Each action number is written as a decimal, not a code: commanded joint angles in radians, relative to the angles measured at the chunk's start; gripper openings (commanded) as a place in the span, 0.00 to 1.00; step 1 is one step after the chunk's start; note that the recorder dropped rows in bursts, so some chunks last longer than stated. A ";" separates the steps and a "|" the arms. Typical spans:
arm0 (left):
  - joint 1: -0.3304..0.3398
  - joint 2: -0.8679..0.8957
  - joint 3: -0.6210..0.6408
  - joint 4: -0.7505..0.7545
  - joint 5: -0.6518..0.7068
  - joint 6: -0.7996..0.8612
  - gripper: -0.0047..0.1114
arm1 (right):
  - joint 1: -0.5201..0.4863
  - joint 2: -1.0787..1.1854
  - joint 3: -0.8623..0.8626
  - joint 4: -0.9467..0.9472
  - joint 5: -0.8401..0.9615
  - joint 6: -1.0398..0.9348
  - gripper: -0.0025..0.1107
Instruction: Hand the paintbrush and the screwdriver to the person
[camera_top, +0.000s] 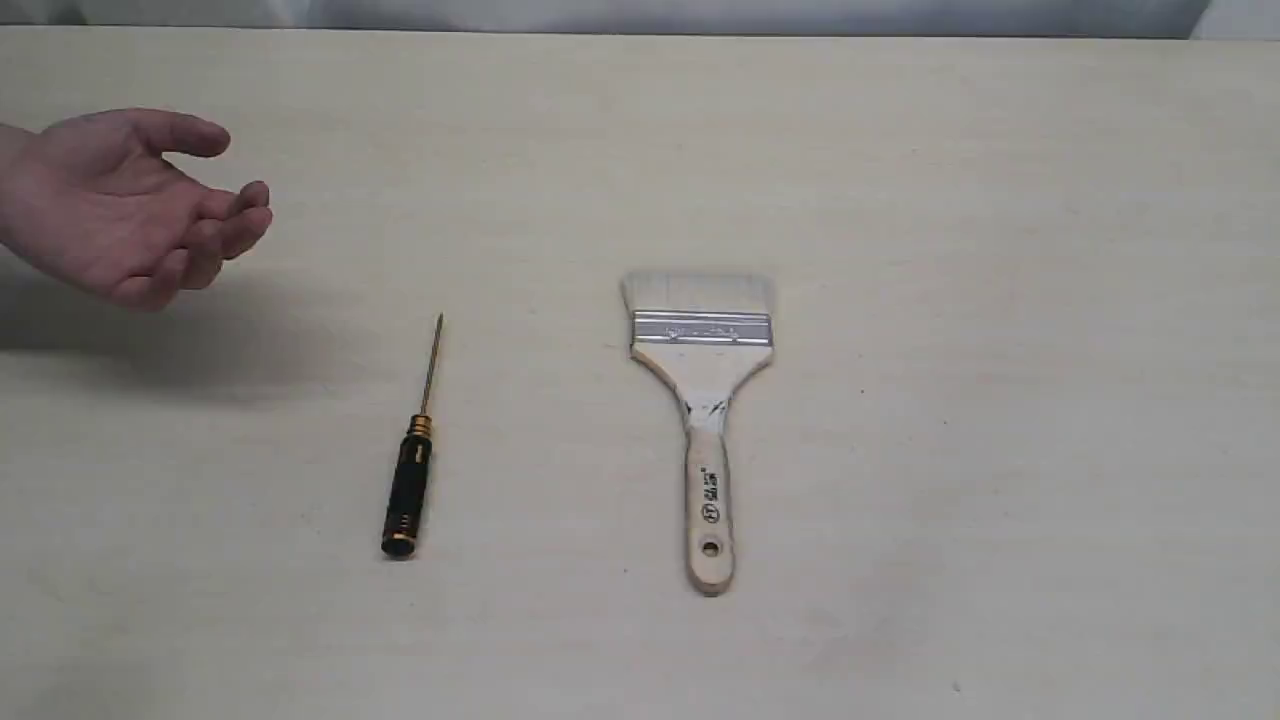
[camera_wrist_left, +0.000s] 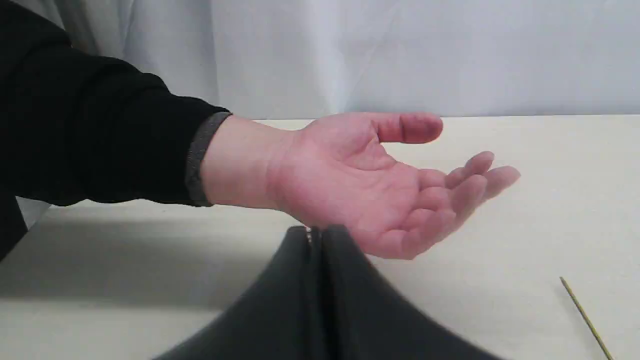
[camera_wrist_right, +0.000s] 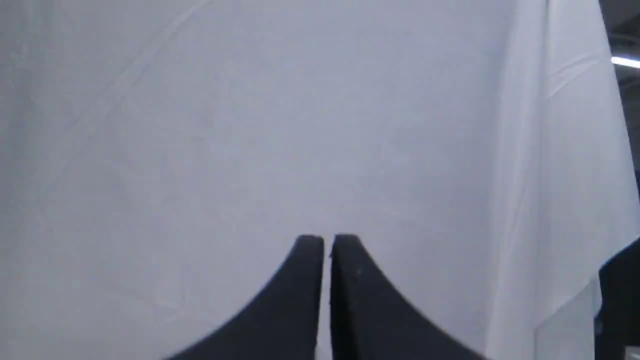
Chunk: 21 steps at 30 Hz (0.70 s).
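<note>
Two tools are lying flat on the pale surface (camera_top: 1000, 450), well apart from each other. The screwdriver (camera_top: 410, 470) is lying left of centre in the exterior view, with its black handle pointing toward the near edge and its thin shaft pointing toward the far side. The paintbrush (camera_top: 703, 400) is lying to its right, bristles facing the far side, wooden handle with the hole facing the near edge. Nothing is touching either tool.

The person (camera_top: 120, 210) is holding a bare palm up at the far left, fingers loosely curled, and is casting a shadow on the surface below. The palm is staying clear of the screwdriver tip. A black sleeve (camera_wrist_left: 90, 135) is covering the forearm.

The left hand (camera_wrist_left: 316, 231) is sitting clenched, fingers pressed together and gripping nothing, and is facing the person's palm (camera_wrist_left: 360, 185) close in front of it. Part of the screwdriver shaft (camera_wrist_left: 585, 320) is showing off to one side.

The right hand (camera_wrist_right: 327, 240) is also clenched, with only a thin slit between its fingers and nothing in them. It is pointing at a white curtain (camera_wrist_right: 250, 125).
</note>
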 joint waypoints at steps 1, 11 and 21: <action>-0.008 -0.002 0.002 -0.002 -0.006 -0.002 0.04 | -0.006 -0.005 0.000 0.003 -0.126 0.102 0.06; -0.008 -0.002 0.002 -0.002 -0.006 -0.002 0.04 | -0.006 -0.005 0.000 0.003 -0.339 0.584 0.06; -0.008 -0.002 0.002 -0.004 -0.004 -0.002 0.04 | -0.006 -0.005 0.000 0.089 -0.371 0.666 0.06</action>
